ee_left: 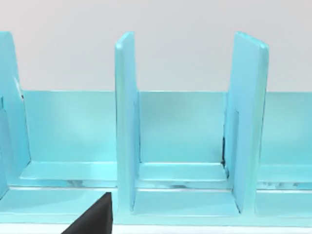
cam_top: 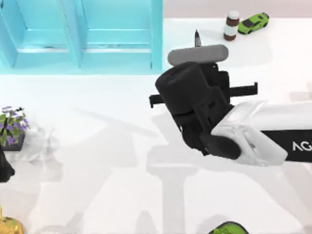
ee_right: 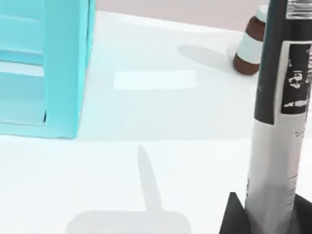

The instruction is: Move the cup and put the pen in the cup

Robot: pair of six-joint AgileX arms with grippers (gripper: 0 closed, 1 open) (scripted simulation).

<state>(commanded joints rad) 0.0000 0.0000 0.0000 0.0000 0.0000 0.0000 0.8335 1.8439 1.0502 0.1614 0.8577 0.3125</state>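
My right gripper (ee_right: 265,214) sits near the far middle of the table, and in the right wrist view its dark fingers (ee_right: 234,217) close against the lower barrel of the pen (ee_right: 278,122), which stands straight up out of the grasp, grey-white barrel low and black labelled section above. From above, the wrist hides most of it, and the pen's black tip (cam_top: 197,38) pokes out beyond the hand toward the far edge. So the long axis runs along the gripper's own reach, and the pen must be swung tip-down over an open rim before release. The cup is nowhere that I can place it, so which way the pen has to travel cannot be judged. Just left of the hand stands a turquoise partitioned rack (cam_top: 83,34); beyond the hand, toward the far edge, are a brown bottle (cam_top: 231,25) and a green toy car (cam_top: 253,22). My left arm is parked at the left edge, facing the rack.
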